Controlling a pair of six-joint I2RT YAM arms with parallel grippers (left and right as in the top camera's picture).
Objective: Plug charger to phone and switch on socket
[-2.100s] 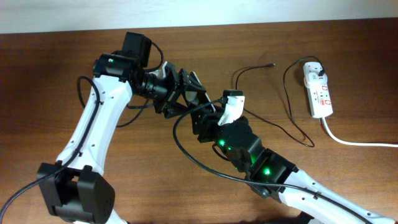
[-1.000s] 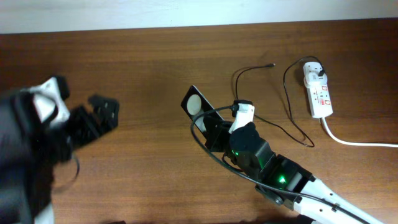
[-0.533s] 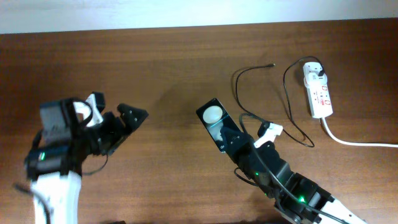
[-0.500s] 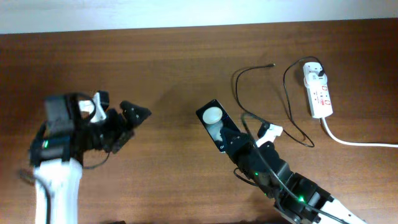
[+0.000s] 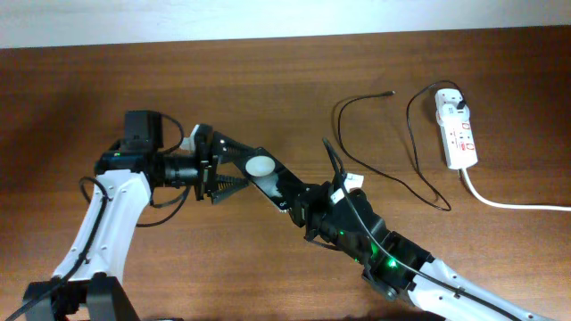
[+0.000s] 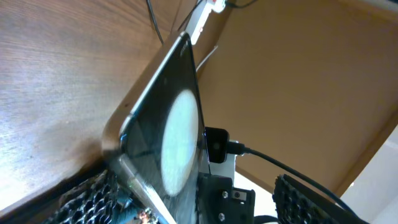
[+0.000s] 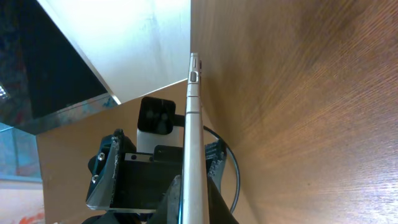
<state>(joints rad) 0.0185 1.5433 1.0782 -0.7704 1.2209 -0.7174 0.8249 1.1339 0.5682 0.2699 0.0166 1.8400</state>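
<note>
The black phone [image 5: 272, 181] with a white round blob is held tilted above the table at centre. My right gripper [image 5: 302, 203] is shut on its lower right end; in the right wrist view the phone [image 7: 193, 118] shows edge-on between the jaws [image 7: 193, 196]. My left gripper [image 5: 221, 168] is open, its fingers spread around the phone's left end. In the left wrist view the phone [image 6: 168, 137] sits between the open jaws [image 6: 193, 190], close to one finger. The charger [image 5: 415, 183] lies curling on the table, its small tip [image 5: 390, 92] free, its black head in the socket [image 5: 457, 134].
The socket's thick white cord [image 5: 508, 204] runs off to the right edge. The charger cable loops between the phone and the socket. The table's far edge meets a white wall at the top.
My left arm has swung back in from the far left and its open fingers now surround the phone's end. My right gripper has carried the phone leftward.
</note>
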